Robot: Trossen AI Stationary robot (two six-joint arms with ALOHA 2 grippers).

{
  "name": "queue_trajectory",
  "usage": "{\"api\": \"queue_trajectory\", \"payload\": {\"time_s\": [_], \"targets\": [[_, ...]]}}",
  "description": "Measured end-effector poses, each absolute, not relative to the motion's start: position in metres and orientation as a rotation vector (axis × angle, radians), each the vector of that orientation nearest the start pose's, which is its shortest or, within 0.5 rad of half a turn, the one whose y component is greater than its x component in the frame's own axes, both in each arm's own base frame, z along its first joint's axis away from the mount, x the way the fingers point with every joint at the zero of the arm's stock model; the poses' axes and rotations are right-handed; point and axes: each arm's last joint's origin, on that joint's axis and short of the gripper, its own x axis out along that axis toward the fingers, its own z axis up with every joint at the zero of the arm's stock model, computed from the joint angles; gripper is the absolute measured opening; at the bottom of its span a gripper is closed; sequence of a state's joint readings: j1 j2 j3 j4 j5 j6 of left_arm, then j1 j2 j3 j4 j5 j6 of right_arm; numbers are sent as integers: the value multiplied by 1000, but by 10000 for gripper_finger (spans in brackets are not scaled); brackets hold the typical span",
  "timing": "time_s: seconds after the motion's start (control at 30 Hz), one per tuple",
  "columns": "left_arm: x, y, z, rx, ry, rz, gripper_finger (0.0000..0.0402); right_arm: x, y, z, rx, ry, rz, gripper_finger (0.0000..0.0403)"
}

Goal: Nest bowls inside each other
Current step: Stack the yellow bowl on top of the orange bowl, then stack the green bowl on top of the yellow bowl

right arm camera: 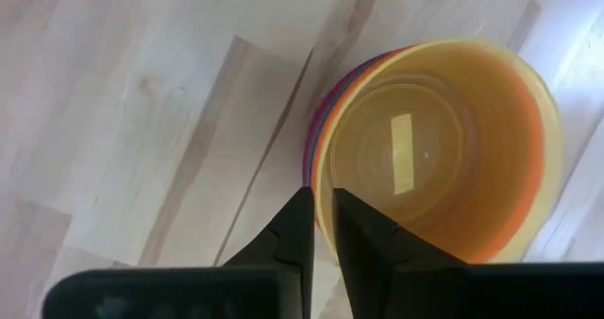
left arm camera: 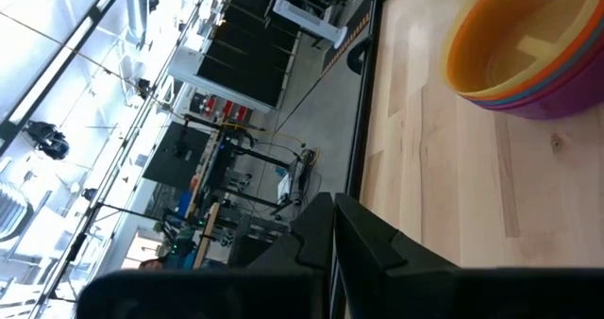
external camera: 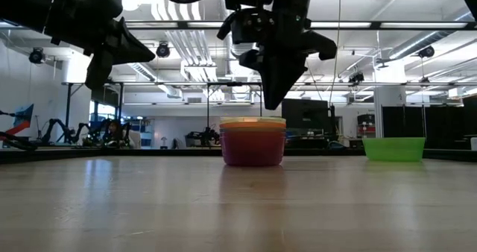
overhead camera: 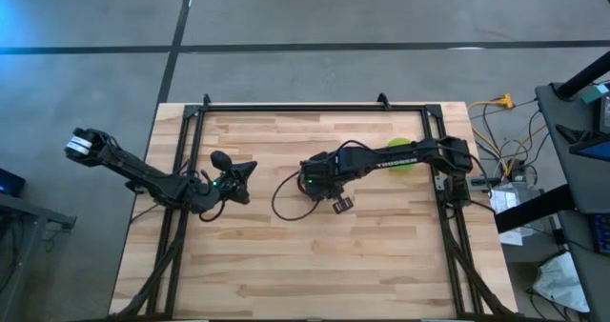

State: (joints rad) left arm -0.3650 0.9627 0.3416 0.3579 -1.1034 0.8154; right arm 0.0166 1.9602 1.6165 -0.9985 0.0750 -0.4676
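1. High view: the wooden slat table [overhead camera: 315,255] carries both dark arms. The left arm reaches in from the table's left edge, and its left gripper [overhead camera: 238,170] sits over the left-centre boards with its fingers together. The right arm stretches from the right side toward the middle, and its right gripper [overhead camera: 340,204] points down near the centre. The stack of bowls is hidden beneath that arm here. The small round green plastic bowl [overhead camera: 400,156] peeks out from under the right arm, toward the far right part of the table.

2. Low view: the nested stack of small round plastic bowls [external camera: 253,142] stands upright at mid-table, with a yellow rim on top, orange below it and a pink-red body. The right gripper hangs just above the stack's rim, not touching it, fingers drawn close to a point. The green bowl stands alone, well apart from the stack. The left gripper hangs high and well away from the stack.

3. Left wrist view: the stack shows yellow innermost, then orange, pink and purple rims. This arm's fingers are pressed together on nothing.

4. Right wrist view: this arm's fingers [right arm camera: 294,226] are nearly together with a slim gap, above the stack's near rim, gripping nothing. The yellow bowl [right arm camera: 444,149] sits on top.
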Motion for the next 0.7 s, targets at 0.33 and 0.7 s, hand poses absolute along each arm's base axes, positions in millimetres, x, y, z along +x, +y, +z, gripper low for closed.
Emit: {"api": "queue_trajectory", "payload": {"time_s": [0.33,0.7], "targets": [[179,-41,205,934,486,623,0,394,4,224,-455,1341,266,33],[179,-41,205,931,478,600,0,338,-44,230,-124,1659,18,33]]}}
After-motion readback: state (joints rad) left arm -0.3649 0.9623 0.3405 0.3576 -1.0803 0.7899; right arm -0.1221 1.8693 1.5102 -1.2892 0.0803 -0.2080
